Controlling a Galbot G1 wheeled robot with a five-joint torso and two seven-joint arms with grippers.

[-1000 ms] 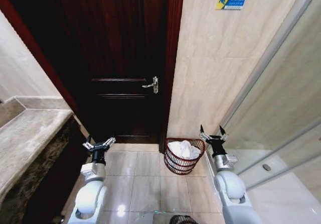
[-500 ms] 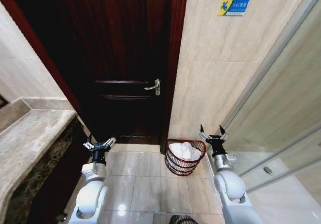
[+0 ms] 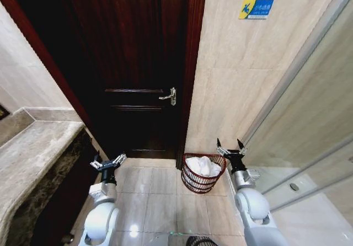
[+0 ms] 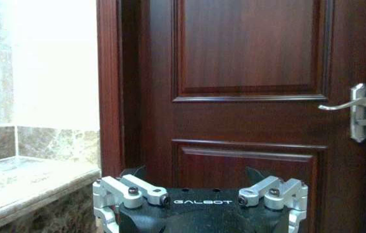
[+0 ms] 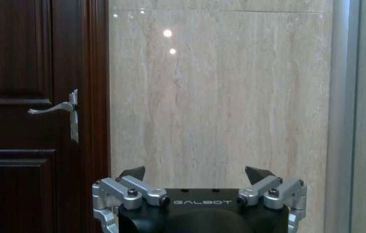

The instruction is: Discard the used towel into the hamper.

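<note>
Since half a second ago the view has barely shifted; both arms sit slightly lower, the left gripper point(image 3: 108, 162) and right gripper point(image 3: 231, 148) raised with claws spread wide, holding nothing. The hamper point(image 3: 202, 182), a round dark reddish-brown wire basket flaring toward its rim, stands on glossy floor tiles point(image 3: 149, 202) just left of the right gripper, below the beige stone wall point(image 3: 237, 80). A crumpled white towel point(image 3: 202, 165) fills it; the panelled dark wood door point(image 3: 132, 64) with its silver lever handle point(image 3: 170, 96) stands left of centre.

Bare floor tiles point(image 3: 149, 193) lie open between the two arms. The hamper point(image 3: 202, 172) (a white towel point(image 3: 202, 164) heaped inside) stands against the beige wall point(image 3: 237, 86), beside the closed dark door point(image 3: 132, 64); a stone counter point(image 3: 33, 158) flanks the left.
</note>
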